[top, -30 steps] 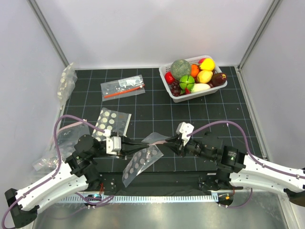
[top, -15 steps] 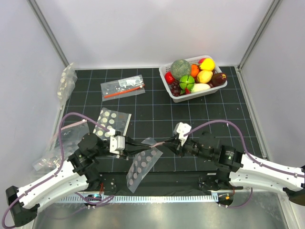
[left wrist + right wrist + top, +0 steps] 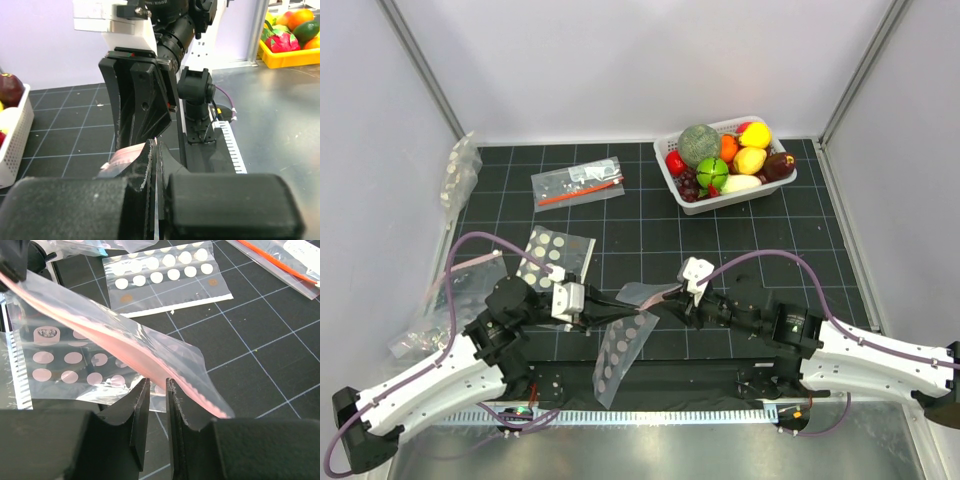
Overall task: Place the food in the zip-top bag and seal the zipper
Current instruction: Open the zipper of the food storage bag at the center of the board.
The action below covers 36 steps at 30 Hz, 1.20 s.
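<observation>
Left gripper (image 3: 154, 151) pinches the zipper (image 3: 107, 335).

Top external: we look steeply down from above and behind the arm bases, which sit at the bottom edge. It is far enough back to take in the whole mat (image 3: 650, 235), up to the back wall (image 3: 640, 70).

Left wrist: low, near level, close behind the left gripper (image 3: 154, 150), facing the right gripper (image 3: 142, 135) head-on.

Right wrist: close, tilted down past its own fingers (image 3: 142, 405) onto the mat.

Shared: we find the zip-top bag (image 3: 623, 345) in all three. Top and left wrist both catch the basket (image 3: 730, 200).
</observation>
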Each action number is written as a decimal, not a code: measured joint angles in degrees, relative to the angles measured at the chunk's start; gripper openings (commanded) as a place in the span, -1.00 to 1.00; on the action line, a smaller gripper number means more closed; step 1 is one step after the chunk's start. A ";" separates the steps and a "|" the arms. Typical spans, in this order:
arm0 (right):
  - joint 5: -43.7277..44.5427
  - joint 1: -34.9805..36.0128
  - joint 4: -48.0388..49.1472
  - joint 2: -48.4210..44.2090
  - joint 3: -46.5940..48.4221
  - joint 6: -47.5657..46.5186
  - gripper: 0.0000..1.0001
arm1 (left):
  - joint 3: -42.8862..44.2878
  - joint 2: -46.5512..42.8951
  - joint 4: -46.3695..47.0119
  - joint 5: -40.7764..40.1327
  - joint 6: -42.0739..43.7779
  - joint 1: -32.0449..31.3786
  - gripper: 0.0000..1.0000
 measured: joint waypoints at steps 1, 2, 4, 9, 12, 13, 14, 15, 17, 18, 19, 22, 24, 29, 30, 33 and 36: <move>0.02 0.00 0.00 0.00 0.00 -0.02 -0.46 | 0.07 0.35 -0.02 0.33 -0.02 0.00 -1.00; 0.02 0.00 0.00 -0.02 0.00 -0.02 -0.47 | 0.15 0.66 -0.04 0.61 -0.04 0.00 -1.00; 0.04 0.00 0.00 -0.22 0.00 -0.02 -0.50 | 0.48 1.14 -0.09 1.25 -0.04 0.00 -1.00; 0.15 0.00 0.09 -0.52 0.00 0.00 -0.55 | 1.18 2.64 -0.31 2.84 -0.13 -0.26 -1.00; 0.28 0.00 0.04 -0.61 0.00 0.00 -0.56 | 2.19 3.82 -0.70 3.87 -0.13 -0.55 -1.00; 0.31 0.00 0.02 -0.74 0.00 0.00 -0.56 | 2.51 4.09 -0.85 4.26 -0.13 -0.66 -1.00; 0.35 0.00 0.02 -0.96 0.00 0.00 -0.56 | 2.71 4.33 -0.96 4.44 -0.13 -0.76 -1.00; 0.35 0.00 0.04 -1.29 0.00 -0.02 -0.55 | 2.86 4.57 -1.18 4.68 -0.11 -0.90 -1.00; 0.42 0.00 0.07 -1.95 0.00 0.00 -0.49 | 3.02 4.68 -1.60 4.68 -0.09 -1.03 -1.00; 0.48 0.00 0.07 -2.23 0.00 -0.02 -0.46 | 3.06 4.63 -1.73 4.48 -0.04 -1.07 -1.00; 0.55 0.00 0.07 -2.45 0.00 0.00 -0.44 | 3.08 4.48 -1.97 4.13 0.00 -1.11 -0.99; 1.01 0.00 0.02 -2.89 0.00 0.02 -0.44 | 3.08 3.63 -2.69 2.67 0.11 -1.14 -0.99; 1.51 0.00 0.07 -3.30 0.00 0.02 -0.44 | 3.08 2.93 -2.75 2.05 0.13 -1.14 -0.99; 2.58 0.00 0.17 -5.60 -0.02 0.02 -0.43 | 3.08 2.25 -2.78 1.03 0.11 -1.14 -1.00; 2.64 0.00 0.33 -6.08 -0.02 0.02 -0.43 | 3.08 2.25 -2.80 0.79 0.11 -1.14 -1.00; 2.67 0.00 0.55 -6.54 -0.02 0.02 -0.43 | 3.08 2.40 -3.04 -0.83 0.09 -1.14 -0.99; 2.62 0.00 0.57 -6.05 -0.02 0.02 -0.43 | 3.08 2.36 -3.67 -2.56 0.09 -1.14 -0.99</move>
